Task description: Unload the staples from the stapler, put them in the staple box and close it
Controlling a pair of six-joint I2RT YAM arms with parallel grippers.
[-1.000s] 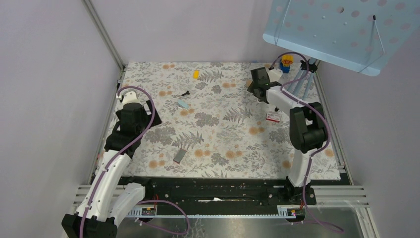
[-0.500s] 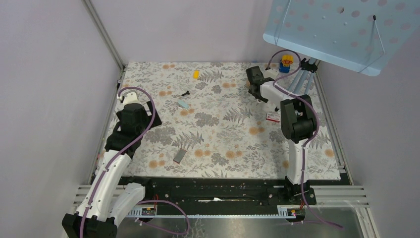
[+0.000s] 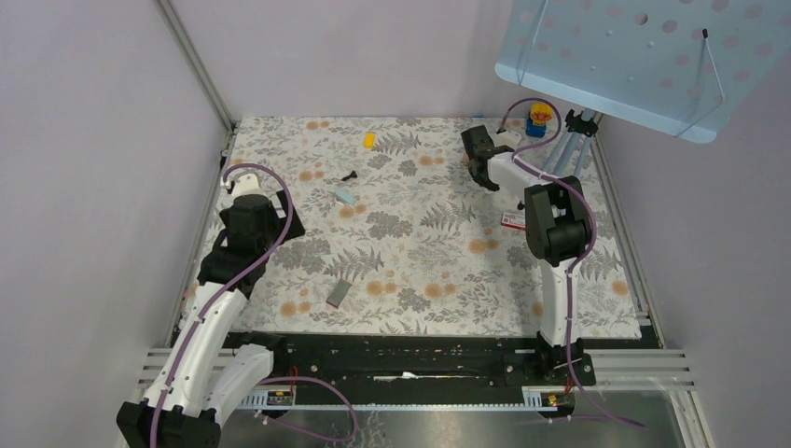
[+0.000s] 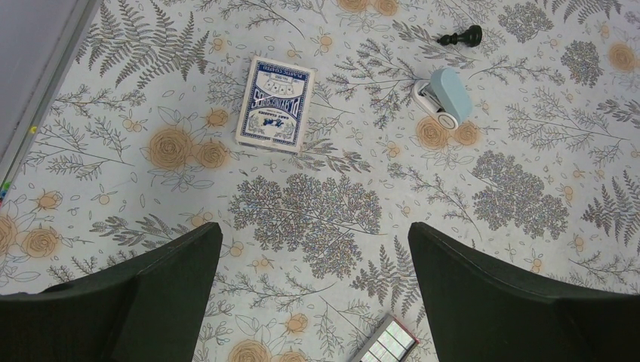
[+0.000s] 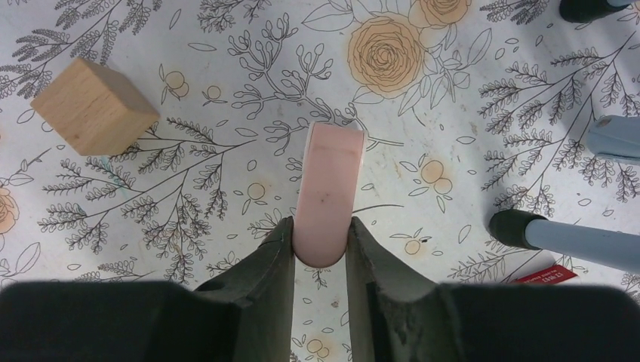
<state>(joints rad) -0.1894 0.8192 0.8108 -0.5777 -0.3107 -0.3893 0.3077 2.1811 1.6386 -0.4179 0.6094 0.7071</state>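
Fingers (image 5: 264, 294) of the right hand (image 5: 321, 230) press against both long sides of a small pink round-ended stapler (image 5: 330, 177), clamped on its near end at the lower middle of the wrist frame. The stapler lies flat on the floral-cloth bench (image 5: 468, 90), its white-edged far end pointing up the frame. In the overhead view this grip sits at the upper right of the cloth, hidden under the black hand. A bare wooden cube (image 5: 94, 105) rests to the upper left of the stapler, apart from it. At the lower right runs a grey-blue stand leg (image 5: 581, 245) with a black foot. Just below it shows the corner of a red and white flat box (image 5: 549, 275), whose contents cannot be seen.

The left hand (image 4: 313, 241) hangs over the cloth with its fingers wide apart, gripping nothing. Above it in its wrist frame lies a blue playing-card box (image 4: 275, 104), flat and closed, so its contents are hidden. To the upper right lie a pale blue and white stapler-shaped thing (image 4: 445, 98) and, beyond it, a black chess pawn (image 4: 460, 35) on its side.
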